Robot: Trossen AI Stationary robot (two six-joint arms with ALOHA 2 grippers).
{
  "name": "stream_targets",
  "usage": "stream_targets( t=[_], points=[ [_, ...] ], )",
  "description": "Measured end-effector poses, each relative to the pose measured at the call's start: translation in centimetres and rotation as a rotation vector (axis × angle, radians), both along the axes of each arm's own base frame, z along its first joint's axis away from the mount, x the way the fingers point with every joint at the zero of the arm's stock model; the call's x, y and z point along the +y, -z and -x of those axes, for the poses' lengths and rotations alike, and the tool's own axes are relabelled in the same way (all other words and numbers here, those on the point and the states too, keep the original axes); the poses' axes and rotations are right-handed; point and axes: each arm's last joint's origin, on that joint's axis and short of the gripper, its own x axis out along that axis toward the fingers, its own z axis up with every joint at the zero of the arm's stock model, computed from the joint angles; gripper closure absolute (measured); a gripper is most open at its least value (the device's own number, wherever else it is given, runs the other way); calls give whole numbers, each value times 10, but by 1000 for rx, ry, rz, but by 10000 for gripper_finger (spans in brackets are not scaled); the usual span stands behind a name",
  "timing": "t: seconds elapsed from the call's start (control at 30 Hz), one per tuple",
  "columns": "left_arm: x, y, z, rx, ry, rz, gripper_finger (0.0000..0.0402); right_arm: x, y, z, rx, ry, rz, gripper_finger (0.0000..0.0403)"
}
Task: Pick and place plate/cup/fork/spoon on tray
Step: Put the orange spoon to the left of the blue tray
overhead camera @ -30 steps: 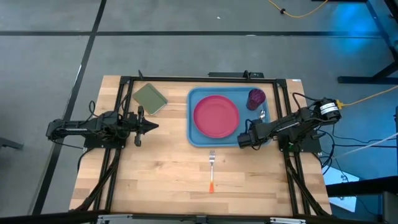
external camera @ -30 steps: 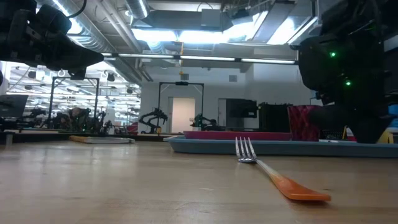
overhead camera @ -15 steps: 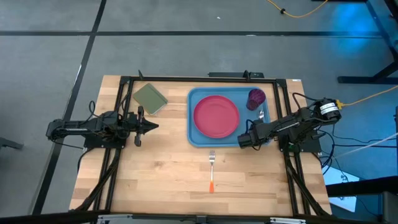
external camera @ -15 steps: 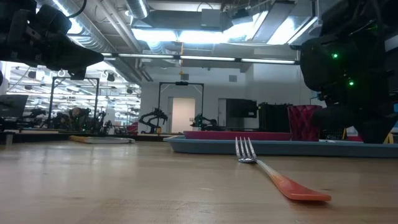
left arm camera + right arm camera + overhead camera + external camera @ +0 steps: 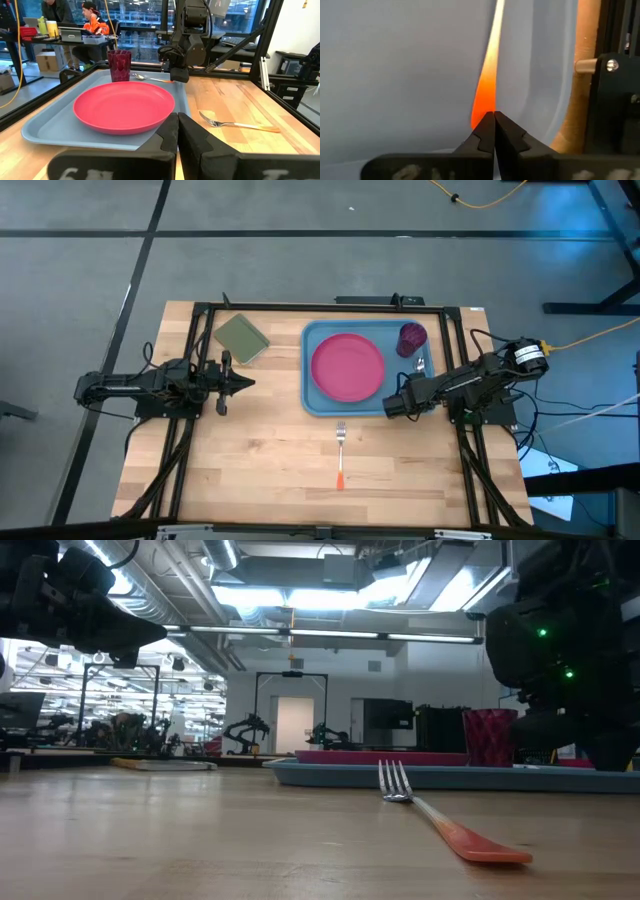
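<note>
Orange-handled spoon (image 5: 421, 364) lies on the light blue tray (image 5: 312, 400) at its right edge, just beside the cup (image 5: 412, 337) in the tray's far right corner; plate (image 5: 347, 367) fills the tray's middle. Right gripper (image 5: 493, 122) over the tray's near right corner, fingers pressed together, tips at the handle's end; whether they touch it cannot be told. Fork (image 5: 340, 448) on the tabletop near the tray's near edge; left gripper (image 5: 177, 125) closed, off the tray's left edge.

Bright, even overhead light — ceiling strips glare in the low view, the right wrist view blurred.
</note>
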Motion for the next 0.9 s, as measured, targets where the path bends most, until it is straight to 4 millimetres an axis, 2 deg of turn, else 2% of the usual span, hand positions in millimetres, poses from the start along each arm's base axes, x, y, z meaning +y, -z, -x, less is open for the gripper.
stream_targets(
  t=[0.33,0.9],
  points=[
    [0,0,0,1,0,0,401,-2,-4,-4,-31,-32,90,399],
    [0,0,0,0,0,0,401,-1,3,1,-18,-12,22,399]
  ],
)
